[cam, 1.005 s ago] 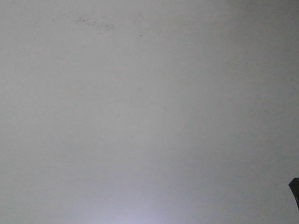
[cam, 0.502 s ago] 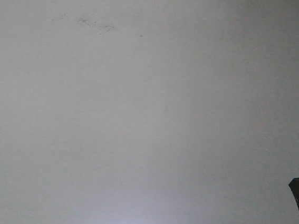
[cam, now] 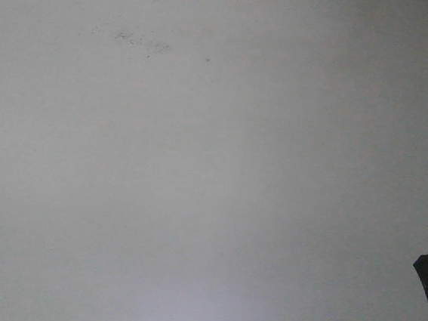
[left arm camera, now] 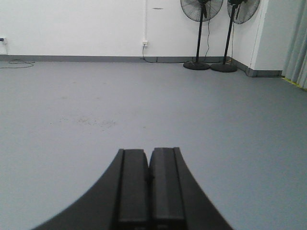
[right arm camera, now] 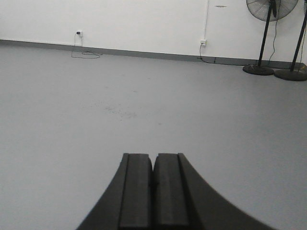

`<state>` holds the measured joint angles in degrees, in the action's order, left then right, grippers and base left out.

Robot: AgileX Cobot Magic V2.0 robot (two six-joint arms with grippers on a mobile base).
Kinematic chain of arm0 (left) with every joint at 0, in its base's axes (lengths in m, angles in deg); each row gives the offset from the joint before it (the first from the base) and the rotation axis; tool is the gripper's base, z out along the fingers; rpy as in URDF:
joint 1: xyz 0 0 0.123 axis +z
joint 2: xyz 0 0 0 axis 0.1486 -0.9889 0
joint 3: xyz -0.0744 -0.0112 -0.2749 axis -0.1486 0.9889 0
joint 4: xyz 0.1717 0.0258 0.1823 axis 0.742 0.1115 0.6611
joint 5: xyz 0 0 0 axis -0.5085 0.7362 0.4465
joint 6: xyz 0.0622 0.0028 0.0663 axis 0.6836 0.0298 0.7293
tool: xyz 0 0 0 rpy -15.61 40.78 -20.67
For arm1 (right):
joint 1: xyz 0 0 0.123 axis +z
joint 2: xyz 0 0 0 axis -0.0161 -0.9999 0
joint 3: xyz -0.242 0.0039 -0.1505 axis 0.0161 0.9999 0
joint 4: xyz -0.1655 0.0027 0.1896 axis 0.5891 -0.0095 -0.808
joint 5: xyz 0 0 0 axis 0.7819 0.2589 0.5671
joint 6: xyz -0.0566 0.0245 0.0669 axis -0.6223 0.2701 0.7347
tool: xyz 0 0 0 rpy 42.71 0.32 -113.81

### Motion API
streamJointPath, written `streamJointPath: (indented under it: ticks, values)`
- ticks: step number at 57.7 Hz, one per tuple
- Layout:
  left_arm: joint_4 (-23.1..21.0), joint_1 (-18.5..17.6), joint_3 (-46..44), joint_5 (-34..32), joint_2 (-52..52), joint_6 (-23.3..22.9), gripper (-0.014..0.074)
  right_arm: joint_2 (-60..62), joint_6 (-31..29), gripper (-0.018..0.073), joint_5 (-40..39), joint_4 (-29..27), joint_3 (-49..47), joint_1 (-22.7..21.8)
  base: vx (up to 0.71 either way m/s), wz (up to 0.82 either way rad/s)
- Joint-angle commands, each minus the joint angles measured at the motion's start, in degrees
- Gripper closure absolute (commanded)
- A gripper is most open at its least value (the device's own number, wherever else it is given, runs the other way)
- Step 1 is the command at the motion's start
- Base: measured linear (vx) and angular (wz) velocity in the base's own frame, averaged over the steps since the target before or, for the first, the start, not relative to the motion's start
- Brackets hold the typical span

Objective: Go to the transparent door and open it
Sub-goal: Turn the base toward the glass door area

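The transparent door is out of view in every frame. My left gripper (left arm camera: 148, 152) is shut and empty, its two black pads pressed together, held low over the grey floor (left arm camera: 144, 100). My right gripper (right arm camera: 153, 157) is also shut and empty over the same floor (right arm camera: 144, 96). In the front view only grey floor (cam: 214, 160) fills the frame, with a dark part of the right arm (cam: 425, 310) at the bottom right corner.
A white wall (left arm camera: 76, 24) with a grey skirting runs along the far side. Two black pedestal fans (left arm camera: 200, 33) stand at the far right corner; both show in the right wrist view (right arm camera: 268, 38). Wall sockets (right arm camera: 203, 43) and a loose cable (right arm camera: 86, 54) lie along the wall. A scuffed patch (cam: 142, 41) marks the floor.
The scuffed patch on the floor has shifted a little down and to the right in the front view, so the base is moving. The grippers stay shut.
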<state>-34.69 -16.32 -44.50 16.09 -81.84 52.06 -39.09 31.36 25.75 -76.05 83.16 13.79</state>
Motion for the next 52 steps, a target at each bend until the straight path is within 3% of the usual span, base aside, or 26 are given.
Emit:
streamJointPath:
  ticks: [1, 52]
  values:
    - [-0.4, -0.2, 1.7, -5.0, 0.8, -0.4, 0.0599, 0.8, -0.1, 0.056, -4.6, 0.0, 0.8, -0.1, 0.29, 0.09]
    - [-0.4, -0.2, 1.7, -5.0, 0.8, -0.4, 0.0599, 0.8, -0.1, 0.056, -4.6, 0.0, 0.8, -0.1, 0.37, 0.26]
